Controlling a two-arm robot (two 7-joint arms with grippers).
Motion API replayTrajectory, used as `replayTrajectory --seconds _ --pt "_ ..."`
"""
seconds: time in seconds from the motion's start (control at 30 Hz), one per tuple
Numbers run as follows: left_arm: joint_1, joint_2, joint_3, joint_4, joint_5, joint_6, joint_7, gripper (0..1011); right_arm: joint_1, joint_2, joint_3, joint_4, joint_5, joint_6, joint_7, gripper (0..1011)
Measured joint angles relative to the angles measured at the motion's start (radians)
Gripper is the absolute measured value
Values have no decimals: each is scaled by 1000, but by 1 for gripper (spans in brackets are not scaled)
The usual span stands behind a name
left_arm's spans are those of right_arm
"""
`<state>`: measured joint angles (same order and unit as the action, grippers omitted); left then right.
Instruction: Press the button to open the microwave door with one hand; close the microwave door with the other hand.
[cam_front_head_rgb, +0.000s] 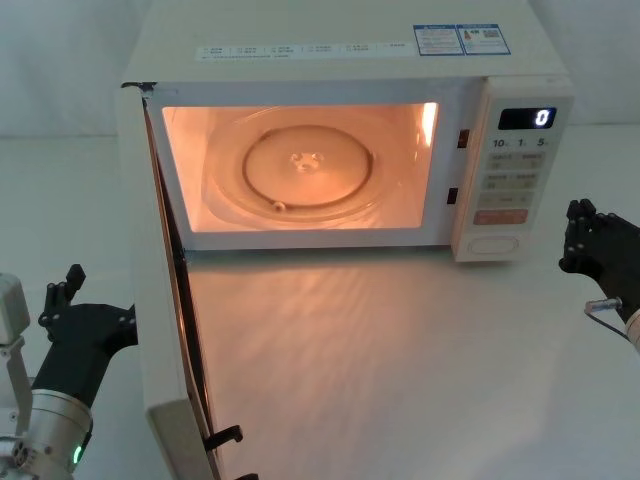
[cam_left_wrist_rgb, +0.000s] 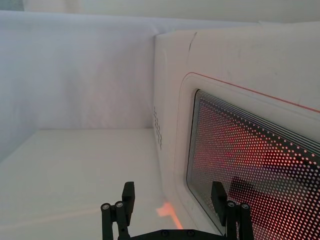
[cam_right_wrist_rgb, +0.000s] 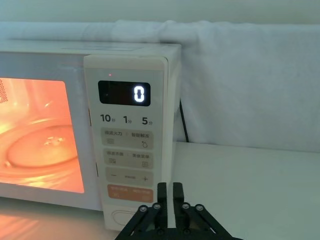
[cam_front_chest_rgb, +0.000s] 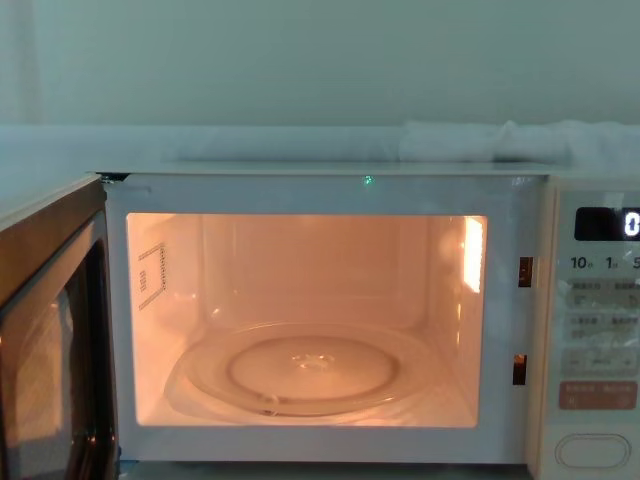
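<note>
The microwave (cam_front_head_rgb: 340, 130) stood lit on the white table (cam_front_head_rgb: 400, 380), its display reading zero and its glass turntable (cam_front_head_rgb: 305, 165) bare. The microwave door (cam_front_head_rgb: 165, 330) hung fully open toward the robot on its left-side hinge, so the opening step looked done and only the closing remained.

The left gripper (cam_left_wrist_rgb: 172, 212), fingers spread apart, waited just outside the door's outer face, one finger (cam_left_wrist_rgb: 218, 197) close against the dotted window, though whether it touched could not be told. The right gripper (cam_right_wrist_rgb: 169, 197), fingers drawn together and clamped on nothing, hung to the right of the control panel, away from the button (cam_front_head_rgb: 497, 243), clear of the cabinet.

The risk from here lay in the push. A finger landing on the window mesh rather than the solid frame could skid along the smooth panel and leave the door half shut. A shove too near the hinge would offer little leverage; one too hard might slide the whole oven back across the slick tabletop, or bounce the door off its latch. The right gripper, lingering by the panel, could also brush the button and spring the door open again.
</note>
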<state>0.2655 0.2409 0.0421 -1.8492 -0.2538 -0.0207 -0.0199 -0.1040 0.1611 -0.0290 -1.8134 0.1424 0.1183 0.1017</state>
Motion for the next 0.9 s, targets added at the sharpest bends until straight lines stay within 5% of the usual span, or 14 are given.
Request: replayTrajectory --seconds 0.9 --pt "0 0 0 0 0 0 0 1003 2 0 0 1 3 3 1 861"
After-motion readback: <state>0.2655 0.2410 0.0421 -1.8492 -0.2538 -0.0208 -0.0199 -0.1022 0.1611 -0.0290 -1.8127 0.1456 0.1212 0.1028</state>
